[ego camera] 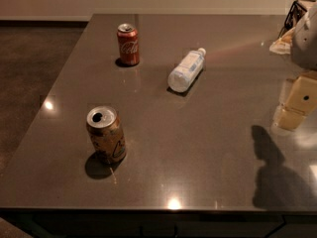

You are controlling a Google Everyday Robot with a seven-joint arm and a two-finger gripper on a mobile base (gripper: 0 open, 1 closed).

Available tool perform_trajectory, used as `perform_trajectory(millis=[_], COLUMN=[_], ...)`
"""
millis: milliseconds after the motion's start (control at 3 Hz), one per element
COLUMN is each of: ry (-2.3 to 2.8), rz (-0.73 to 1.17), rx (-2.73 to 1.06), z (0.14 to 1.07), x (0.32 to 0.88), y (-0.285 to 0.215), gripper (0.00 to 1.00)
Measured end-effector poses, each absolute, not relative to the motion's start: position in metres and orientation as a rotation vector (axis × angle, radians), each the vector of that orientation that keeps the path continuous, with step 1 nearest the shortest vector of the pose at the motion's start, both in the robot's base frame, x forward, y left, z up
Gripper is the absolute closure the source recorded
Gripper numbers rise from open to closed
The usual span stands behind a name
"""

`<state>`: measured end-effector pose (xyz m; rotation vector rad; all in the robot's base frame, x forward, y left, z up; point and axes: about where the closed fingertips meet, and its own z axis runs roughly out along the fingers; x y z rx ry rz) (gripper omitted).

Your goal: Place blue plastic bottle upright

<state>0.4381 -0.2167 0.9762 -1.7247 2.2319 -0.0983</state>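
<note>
The blue plastic bottle [185,71] lies on its side near the middle of the dark table [208,148]. Its white cap points to the far right and its white label faces up. My gripper [296,103], cream-coloured, hangs over the table at the right edge of the view. It is to the right of the bottle and a little nearer the camera, well apart from it. It casts a shadow on the table nearer the front edge. Nothing shows in it.
A red cola can [128,44] stands upright at the far left of the bottle. A gold-brown can [105,134] stands upright at the front left. A black wire rack [298,11] and pale wrappers [282,42] sit at the far right corner. The floor drops off on the left.
</note>
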Motion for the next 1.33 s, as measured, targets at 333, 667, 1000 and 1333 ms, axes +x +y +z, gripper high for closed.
perform_trajectory(millis=[333,667,1000,1333], ry=[2.232,2.252,2.330,2.448], rz=[-0.099,-0.081,-0.059,-0.039], rx=[-1.725,-1.698,-1.622,-1.466], z=[0.976,0.977,0.969,0.960], x=[0.438,0.443,0.469,0.504], y=[-0.217,-0.215,-0.206,-0.191], gripper=[0.00,0.00,0.00,0.00])
